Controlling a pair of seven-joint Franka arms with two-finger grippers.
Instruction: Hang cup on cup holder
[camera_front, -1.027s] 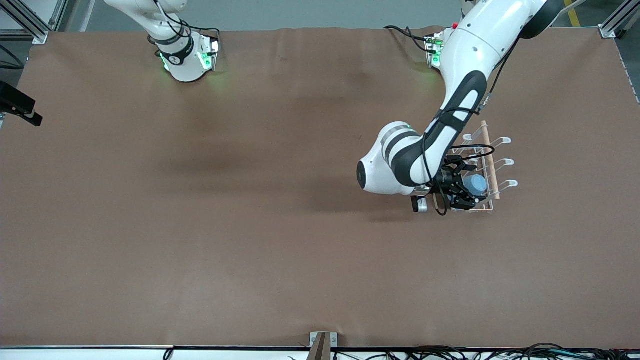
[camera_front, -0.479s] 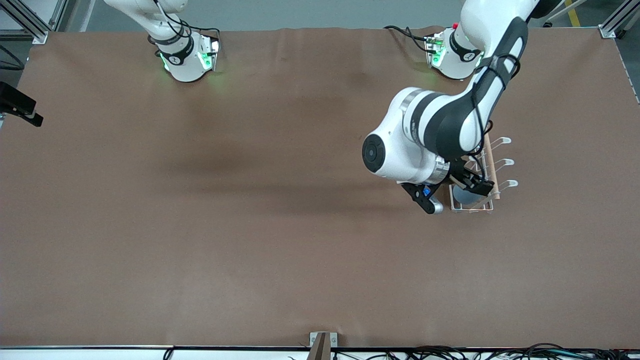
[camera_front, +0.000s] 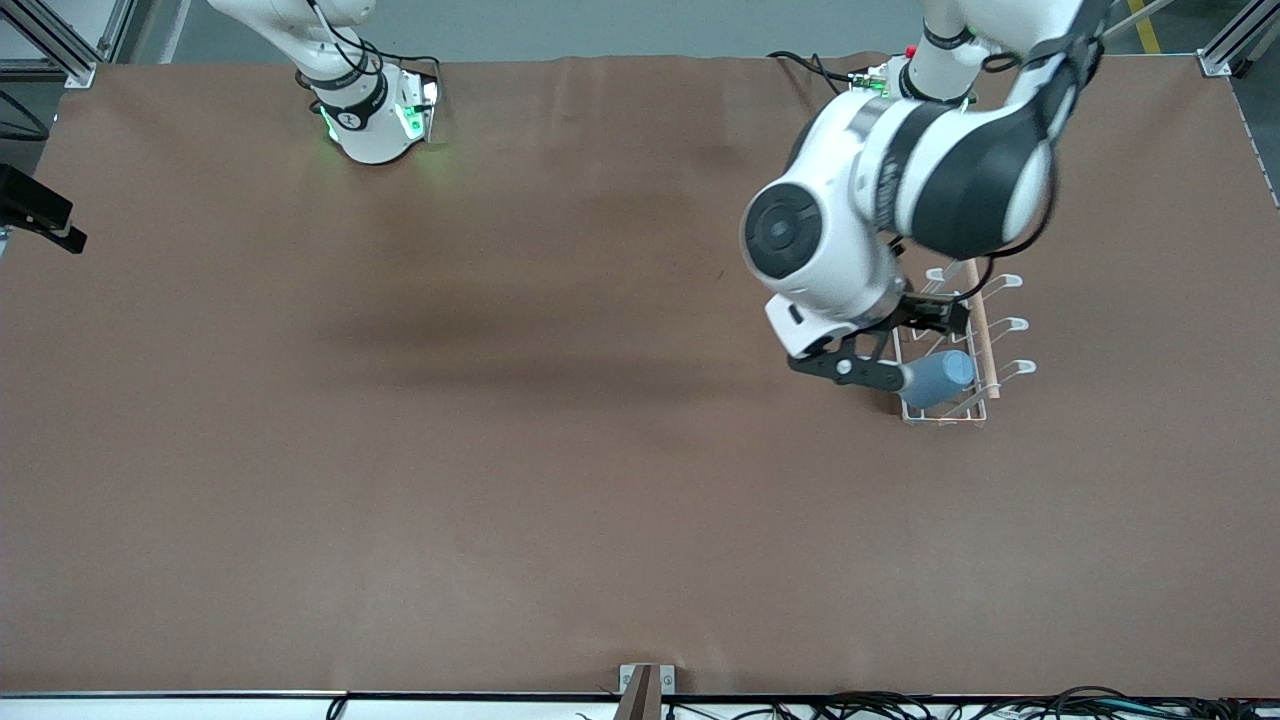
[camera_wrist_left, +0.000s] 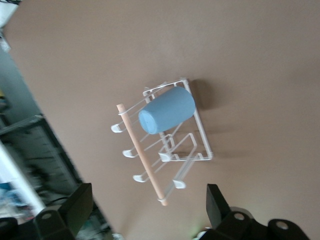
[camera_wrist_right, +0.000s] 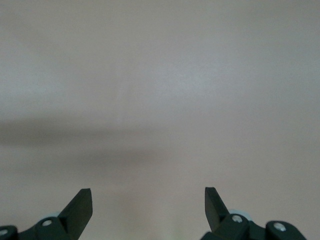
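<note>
Below the left tool (camera_wrist_left: 145, 212), which hung wide open and empty in the air, we saw the cup holder (camera_wrist_left: 165, 145) standing on the brown counter (camera_front: 500, 450). We found the cup (camera_wrist_left: 166, 110) slipped mouth-down over one slanted prong at the end of the rack, tilted, clear of the tool's fingers (camera_wrist_left: 75, 207). Our right tool (camera_wrist_right: 148, 210) waited wide open over bare counter, holding nothing.
</note>
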